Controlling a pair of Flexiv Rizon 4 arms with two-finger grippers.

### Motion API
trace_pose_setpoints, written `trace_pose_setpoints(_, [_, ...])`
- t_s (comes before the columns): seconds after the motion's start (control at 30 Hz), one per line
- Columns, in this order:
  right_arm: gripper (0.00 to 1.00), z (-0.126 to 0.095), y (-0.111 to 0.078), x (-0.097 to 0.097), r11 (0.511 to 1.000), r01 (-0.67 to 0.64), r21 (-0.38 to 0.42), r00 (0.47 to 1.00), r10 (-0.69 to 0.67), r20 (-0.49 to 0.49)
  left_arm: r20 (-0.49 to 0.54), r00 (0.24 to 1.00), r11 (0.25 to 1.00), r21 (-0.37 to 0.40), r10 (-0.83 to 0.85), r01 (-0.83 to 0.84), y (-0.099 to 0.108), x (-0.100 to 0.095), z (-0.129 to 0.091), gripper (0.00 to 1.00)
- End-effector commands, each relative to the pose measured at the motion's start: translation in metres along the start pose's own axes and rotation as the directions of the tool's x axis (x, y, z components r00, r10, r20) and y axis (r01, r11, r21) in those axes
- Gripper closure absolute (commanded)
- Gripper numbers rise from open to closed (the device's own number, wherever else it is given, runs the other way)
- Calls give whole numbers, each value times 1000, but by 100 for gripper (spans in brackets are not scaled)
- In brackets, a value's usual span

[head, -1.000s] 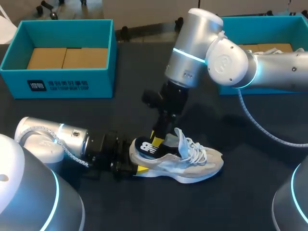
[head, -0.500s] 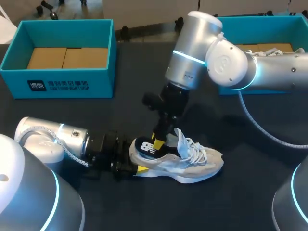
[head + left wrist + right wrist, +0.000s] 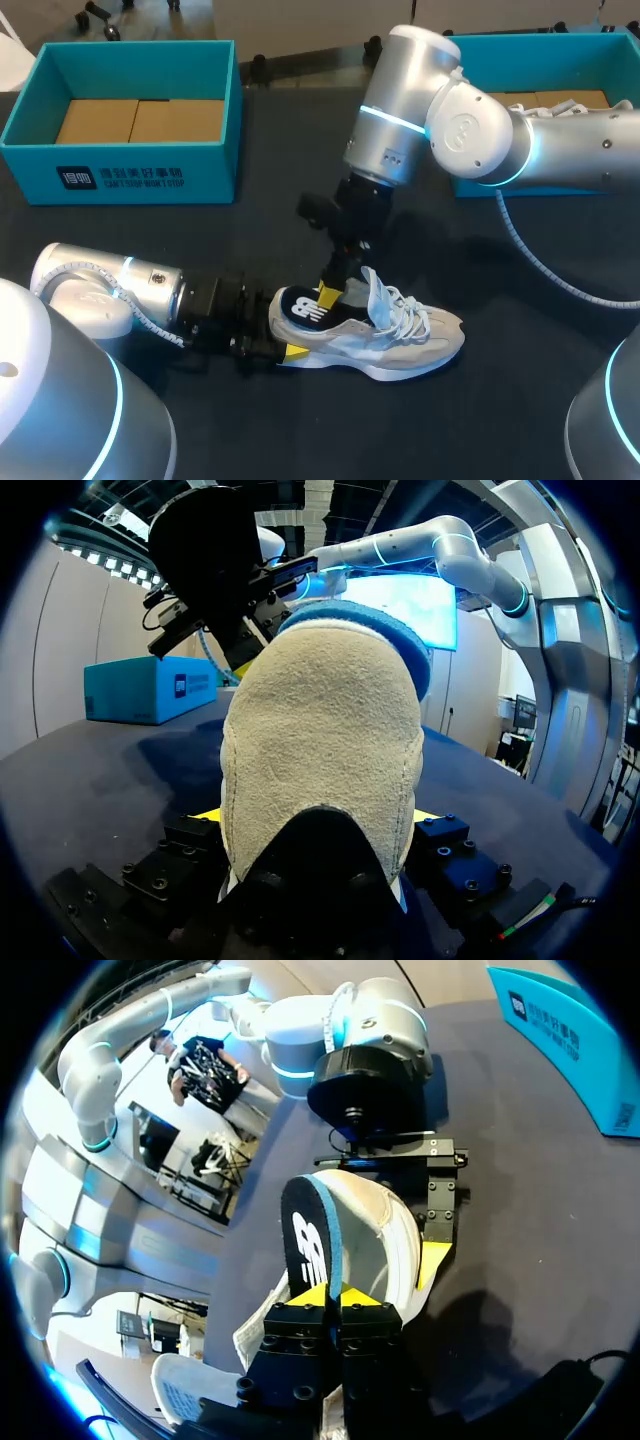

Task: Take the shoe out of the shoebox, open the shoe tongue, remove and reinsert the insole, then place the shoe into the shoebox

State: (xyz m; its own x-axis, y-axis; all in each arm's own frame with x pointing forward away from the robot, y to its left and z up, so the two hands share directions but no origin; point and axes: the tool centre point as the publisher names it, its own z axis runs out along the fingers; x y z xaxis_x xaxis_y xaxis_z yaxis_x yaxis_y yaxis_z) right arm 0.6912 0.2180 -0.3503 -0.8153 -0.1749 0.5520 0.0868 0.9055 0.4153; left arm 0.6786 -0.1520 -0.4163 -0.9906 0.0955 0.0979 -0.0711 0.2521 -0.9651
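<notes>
Dark surface [image 3: 150, 250]: shoe [image 3: 390, 335] lies mid-surface, left hand [image 3: 315, 818] clamped on its heel. Right hand [image 3: 330, 1297] pinches insole [image 3: 303, 1235], half out; thin, prob. floppy, light foam, so hold heel edge firmly.

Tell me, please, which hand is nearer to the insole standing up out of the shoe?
Right. The right hand pinches the insole at its edge; the left hand clamps the shoe at the heel, just below the insole.
</notes>
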Motion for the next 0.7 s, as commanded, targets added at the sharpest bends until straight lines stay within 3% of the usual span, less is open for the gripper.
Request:
trace_pose_setpoints(0.03, [100,1,1,1,1000,11,0,1000,-11,0,0,1000,1000,-2,-1,1,2,-2,0,100])
trace_pose_setpoints(0.7, [100,-13,16,4,993,120,1,993,-120,14,0,1000,1000,-2,-1,1,2,-2,0,100])
